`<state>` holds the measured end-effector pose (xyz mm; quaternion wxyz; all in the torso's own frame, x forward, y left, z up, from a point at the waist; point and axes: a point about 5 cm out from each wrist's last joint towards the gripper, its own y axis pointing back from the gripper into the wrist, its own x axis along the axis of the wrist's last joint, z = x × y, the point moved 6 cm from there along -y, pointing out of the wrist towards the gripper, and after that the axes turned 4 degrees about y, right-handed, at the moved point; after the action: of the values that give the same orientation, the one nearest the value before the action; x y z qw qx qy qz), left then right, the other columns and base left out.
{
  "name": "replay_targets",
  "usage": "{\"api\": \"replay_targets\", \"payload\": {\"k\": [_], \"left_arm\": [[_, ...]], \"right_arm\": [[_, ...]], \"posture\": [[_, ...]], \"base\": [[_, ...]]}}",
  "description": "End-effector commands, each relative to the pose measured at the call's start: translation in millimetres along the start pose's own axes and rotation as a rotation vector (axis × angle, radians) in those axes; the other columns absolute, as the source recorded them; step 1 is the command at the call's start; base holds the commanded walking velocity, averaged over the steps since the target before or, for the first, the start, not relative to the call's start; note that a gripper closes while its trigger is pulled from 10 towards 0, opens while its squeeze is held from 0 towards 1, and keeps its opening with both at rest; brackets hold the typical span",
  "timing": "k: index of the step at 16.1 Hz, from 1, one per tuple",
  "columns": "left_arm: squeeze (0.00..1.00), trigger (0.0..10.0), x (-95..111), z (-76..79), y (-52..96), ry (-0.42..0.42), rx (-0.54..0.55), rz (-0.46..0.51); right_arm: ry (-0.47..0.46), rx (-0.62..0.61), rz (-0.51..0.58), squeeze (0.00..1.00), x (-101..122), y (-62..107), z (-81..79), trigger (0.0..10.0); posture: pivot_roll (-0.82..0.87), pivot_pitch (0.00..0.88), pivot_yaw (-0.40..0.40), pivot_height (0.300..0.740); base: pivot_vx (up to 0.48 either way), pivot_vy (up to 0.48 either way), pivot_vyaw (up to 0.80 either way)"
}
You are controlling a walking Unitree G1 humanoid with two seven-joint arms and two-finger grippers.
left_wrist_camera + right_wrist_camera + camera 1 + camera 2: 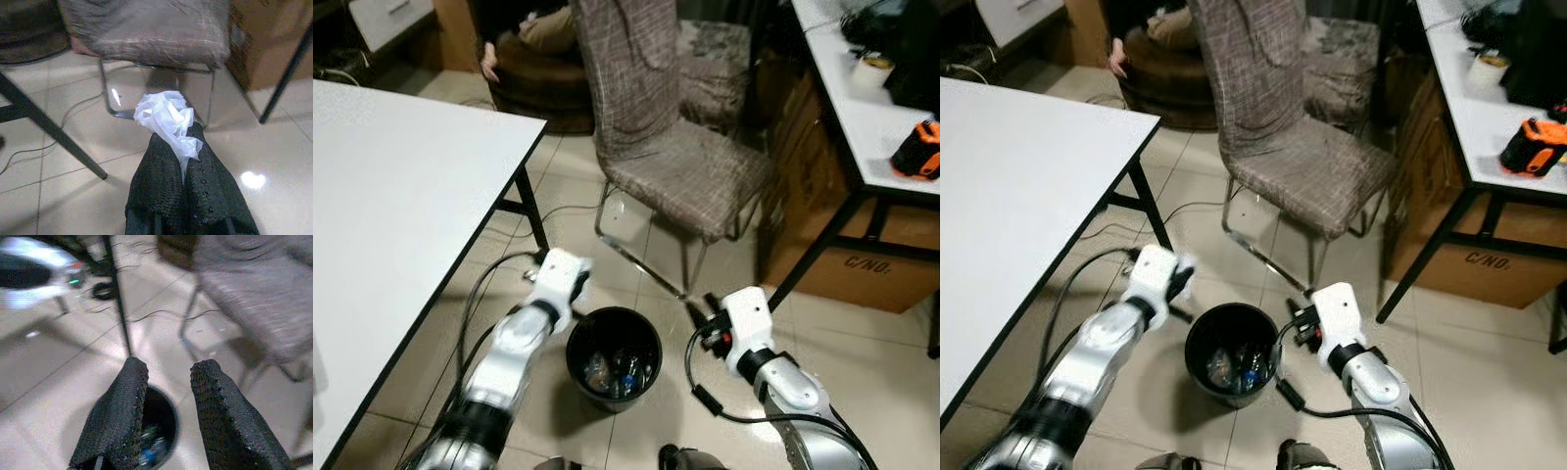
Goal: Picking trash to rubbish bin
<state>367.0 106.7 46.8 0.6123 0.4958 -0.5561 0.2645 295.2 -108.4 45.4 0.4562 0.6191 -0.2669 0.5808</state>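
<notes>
Black rubbish bin (614, 352) on the tiled floor (881, 362), low at centre, holding bottles and wrappers too dim to sort. At about ten o'clock from the bin, just beside its rim, left gripper (183, 161) clenched on a crumpled white tissue (166, 115), fingers pressed together with the tissue bulging past the tips; in the head views the tissue itself lost in blur behind the white wrist. At about three o'clock from the bin, right gripper (166, 382) released, its two black fingers (120, 416) apart, bin mouth visible between them, background smeared. At twelve o'clock, a fabric-covered chair (675, 157) on chrome legs. White table (391, 196) at nine o'clock, cut off by the frame. Second table (862, 108) at two o'clock, cardboard box (842, 264) beneath, partly hidden.
</notes>
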Motion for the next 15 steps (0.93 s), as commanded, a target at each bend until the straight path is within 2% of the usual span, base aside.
{"api": "replay_targets", "payload": {"k": [1,4,6,8,11,15], "left_arm": [[0.00,10.0,-5.1,10.3,-4.9,-0.035,-0.051,-0.025],[0.00,10.0,-22.9,29.2,-15.1,-0.090,-0.137,-0.117],[0.00,10.0,-32.2,32.7,-17.4,-0.111,-0.146,-0.146],[0.00,10.0,-36.9,32.8,-21.1,-0.119,-0.137,-0.168],[0.00,10.0,-32.1,25.2,-25.6,-0.082,-0.087,-0.162],[0.00,10.0,-30.9,27.2,-27.8,-0.074,-0.088,-0.151]], "right_arm": [[-0.022,0.055,-0.014,0.00,-2.3,5.0,-8.6,10.0],[0.000,0.110,-0.042,0.00,-7.1,11.5,-17.7,10.0],[-0.008,0.091,-0.025,0.00,-3.3,11.8,-16.0,10.0],[-0.018,0.095,-0.020,0.00,0.1,12.8,-17.3,10.0],[-0.022,0.120,-0.026,0.00,-0.9,16.7,-23.1,10.0],[-0.035,0.134,-0.021,0.00,0.6,19.6,-27.1,10.0]], "posture": [[-0.10,0.187,0.023,0.740],[-0.09,0.212,0.049,0.740],[-0.09,0.221,0.055,0.740],[-0.10,0.231,0.055,0.740],[-0.10,0.246,0.053,0.740],[-0.11,0.251,0.054,0.740]], "base": [[0.000,0.000,0.00],[0.000,0.000,0.00],[0.000,0.000,0.00],[0.000,0.000,0.00],[0.000,0.000,0.00],[0.000,0.000,0.00]]}}
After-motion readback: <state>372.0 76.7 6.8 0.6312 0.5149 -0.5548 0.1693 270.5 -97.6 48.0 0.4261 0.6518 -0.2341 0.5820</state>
